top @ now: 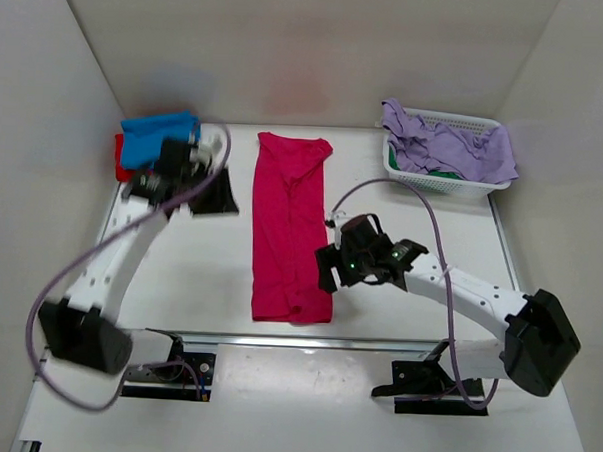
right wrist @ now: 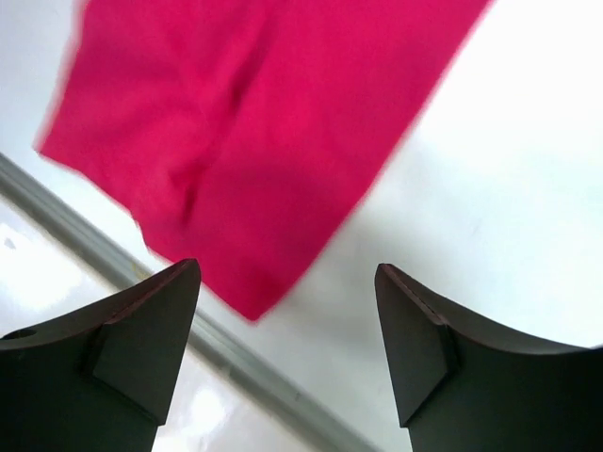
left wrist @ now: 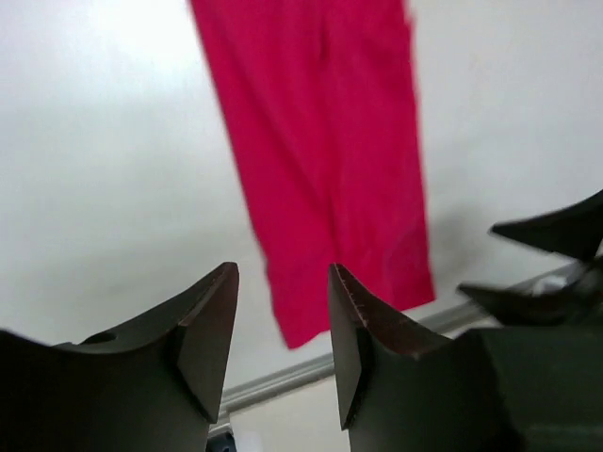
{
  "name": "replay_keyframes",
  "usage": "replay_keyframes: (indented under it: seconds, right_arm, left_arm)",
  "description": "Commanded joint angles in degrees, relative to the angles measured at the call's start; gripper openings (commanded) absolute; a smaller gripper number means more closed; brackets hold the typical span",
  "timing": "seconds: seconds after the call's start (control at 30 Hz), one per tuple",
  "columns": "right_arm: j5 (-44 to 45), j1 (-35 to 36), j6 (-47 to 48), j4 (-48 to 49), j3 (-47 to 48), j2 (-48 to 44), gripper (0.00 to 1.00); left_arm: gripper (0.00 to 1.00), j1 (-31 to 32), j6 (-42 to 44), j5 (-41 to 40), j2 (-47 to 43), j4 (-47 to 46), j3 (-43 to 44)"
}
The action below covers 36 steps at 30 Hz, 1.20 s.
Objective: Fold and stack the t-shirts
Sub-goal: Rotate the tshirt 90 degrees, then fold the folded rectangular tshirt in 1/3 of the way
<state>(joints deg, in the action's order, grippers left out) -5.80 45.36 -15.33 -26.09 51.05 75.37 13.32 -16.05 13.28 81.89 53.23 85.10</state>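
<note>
A crimson-pink t-shirt [top: 291, 226] lies on the white table, folded lengthwise into a long strip that runs from back to front. It also shows in the left wrist view [left wrist: 325, 151] and the right wrist view [right wrist: 245, 122]. A folded blue t-shirt [top: 157, 138] lies on a red t-shirt [top: 119, 160] at the back left corner. My left gripper [top: 221, 197] is open and empty, left of the pink strip's far half [left wrist: 283, 282]. My right gripper [top: 330, 270] is open wide and empty, just right of the strip's near right corner [right wrist: 287, 273].
A white slatted basket [top: 436, 179] stands at the back right, with lavender cloth [top: 450, 144] draped over its rim and something green inside. White walls close the table on three sides. A metal rail [top: 306, 340] runs along the table's front edge.
</note>
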Motion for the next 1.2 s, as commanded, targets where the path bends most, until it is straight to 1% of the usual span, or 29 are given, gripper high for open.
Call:
replay_keyframes:
  seconds: [0.0, 0.03, 0.07, 0.1, 0.13, 0.17, 0.2, 0.23, 0.3, 0.33, 0.37, 0.4, 0.47, 0.57, 0.63, 0.73, 0.8, 0.87, 0.93, 1.0, 1.07, 1.13, 1.17]
  right_arm:
    - [-0.6, 0.6, -9.2, 0.9, -6.1, -4.1, 0.71]
    - [0.1, 1.0, -10.8, 0.8, -7.5, -4.4, 0.71]
    - [0.4, 1.4, -11.3, 1.4, -8.2, -4.8, 0.71]
    - [1.2, 2.0, -13.2, 1.9, -9.3, -5.3, 0.71]
    - [1.5, 2.0, -14.6, 2.4, -10.7, -5.6, 0.71]
    - [1.1, 1.7, -15.2, 2.9, -11.6, -5.8, 0.71]
    - [1.3, 1.3, -17.1, 2.9, -12.4, -5.9, 0.68]
    - [2.0, 1.4, -19.3, 3.3, -13.4, -6.3, 0.66]
    - [2.1, 1.7, -21.1, 4.2, -14.1, -6.3, 0.65]
    - [2.0, 1.4, -22.5, 4.6, -14.7, -6.6, 0.62]
    - [2.2, 2.1, -23.2, 5.1, -14.9, -6.3, 0.58]
    - [2.5, 2.4, -23.9, 4.6, -15.4, -5.7, 0.56]
    - [3.1, 3.2, -24.5, 6.1, -15.5, -3.8, 0.54]
    - [2.6, 4.3, -26.2, 8.2, -16.2, -2.3, 0.53]
    - [2.2, 4.6, -26.9, 8.9, -16.2, -1.3, 0.54]
    - [2.1, 5.3, -27.1, 8.7, -15.2, 1.2, 0.54]
    - [2.6, 6.2, -27.5, 8.0, -14.0, 2.9, 0.54]
    - [3.5, 7.6, -27.8, 6.5, -12.2, 4.4, 0.54]
    - [3.3, 9.2, -29.1, 5.8, -11.2, 6.2, 0.52]
    - [3.2, 10.6, -29.9, 6.2, -11.1, 7.1, 0.52]
    - [2.9, 11.8, -30.6, 5.8, -10.5, 8.4, 0.50]
    - [3.3, 12.5, -30.5, 5.3, -10.0, 9.5, 0.45]
    - [3.3, 12.4, -29.9, 5.0, -9.9, 9.9, 0.43]
  left_arm:
    - [0.54, 0.6, -2.5, 1.7, -10.6, -8.7, -28.6]
    - [0.54, 1.4, -4.7, 2.4, -14.3, -11.3, -35.5]
    - [0.55, 3.4, -7.0, 3.1, -16.1, -14.4, -38.7]
    - [0.54, 4.4, -8.4, 2.8, -18.8, -15.6, -43.2]
    - [0.55, 7.2, -10.6, 1.4, -21.7, -18.5, -47.0]
    - [0.55, 9.4, -12.9, 0.6, -22.8, -20.1, -49.2]
    - [0.55, 10.5, -13.6, -0.1, -23.3, -20.8, -50.0]
    - [0.58, 11.9, -14.9, -0.8, -23.5, -22.2, -51.7]
    - [0.59, 12.7, -16.2, -1.3, -23.4, -23.4, -53.2]
    - [0.60, 13.2, -16.5, -1.8, -23.9, -24.5, -54.7]
    - [0.60, 13.5, -17.1, -1.8, -24.2, -25.6, -56.0]
    - [0.60, 14.5, -19.1, -1.5, -24.9, -28.2, -56.8]
    - [0.60, 15.4, -21.3, -1.5, -25.9, -30.7, -59.8]
    - [0.61, 17.2, -22.4, -2.6, -24.9, -33.4, -61.0]
    - [0.61, 19.4, -22.3, -4.8, -22.9, -32.3, -60.3]
    - [0.61, 20.1, -22.3, -6.9, -19.4, -30.0, -59.0]
    - [0.61, 20.3, -22.4, -7.3, -17.3, -28.8, -59.1]
    - [0.60, 20.7, -23.0, -7.0, -17.2, -29.3, -59.3]
    - [0.60, 21.6, -23.8, -7.2, -17.6, -29.9, -60.0]
    - [0.59, 23.1, -24.3, -6.7, -17.4, -30.6, -60.1]
    - [0.58, 24.8, -24.7, -6.8, -16.1, -29.0, -59.5]
    - [0.56, 26.4, -24.8, -7.3, -15.4, -29.1, -60.0]
    - [0.50, 26.6, -25.6, -7.0, -15.3, -30.2, -60.9]
